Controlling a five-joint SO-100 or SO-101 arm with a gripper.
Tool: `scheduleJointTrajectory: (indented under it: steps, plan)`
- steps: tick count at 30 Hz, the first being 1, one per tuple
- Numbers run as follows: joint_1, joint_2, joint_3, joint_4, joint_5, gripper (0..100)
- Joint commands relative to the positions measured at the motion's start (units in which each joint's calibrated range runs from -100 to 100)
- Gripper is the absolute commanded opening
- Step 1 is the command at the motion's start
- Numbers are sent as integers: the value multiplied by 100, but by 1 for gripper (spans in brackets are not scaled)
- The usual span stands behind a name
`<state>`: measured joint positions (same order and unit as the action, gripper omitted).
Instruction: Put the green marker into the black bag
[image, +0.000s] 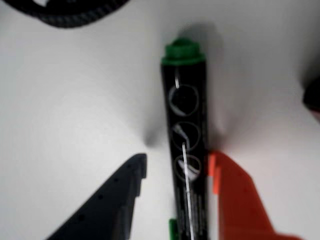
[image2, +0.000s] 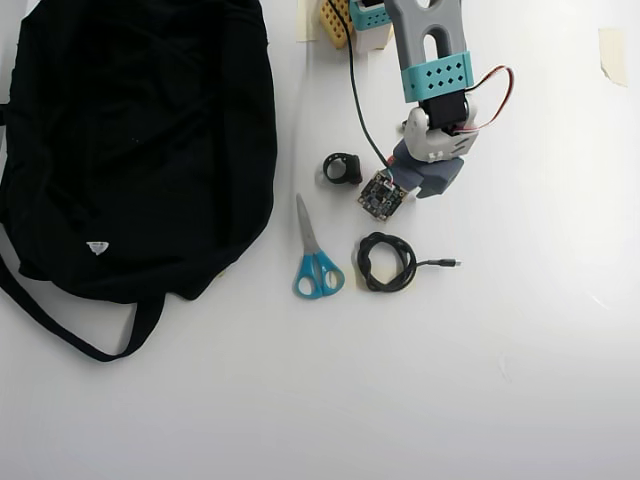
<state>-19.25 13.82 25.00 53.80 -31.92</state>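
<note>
Between the spread jaws in the wrist view lies the green marker (image: 186, 135) on the white tabletop (image: 75, 100), the orange jaw just beside its barrel. Grasping is in hand; next, closing, lifting, and carrying toward the black bag (image2: 130, 140).

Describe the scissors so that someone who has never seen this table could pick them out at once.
In the overhead view, start from the large black bag filling the left side. Just off its right edge, on the white table, lie the scissors, blades pointing up the picture. Their bright blue handles set them apart from the coiled black cable beside them on the right.
</note>
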Motion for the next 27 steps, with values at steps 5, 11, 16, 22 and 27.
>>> scheduleJointTrajectory:
  steps: [5,11,16,22,27]
  plan:
    - [-27,145,519,29,19,16]
    - [-27,145,726,29,-2,16]
    - [-27,145,842,29,-2,16]
    - [-27,145,860,29,19,16]
    - [3,145,887,29,19,16]
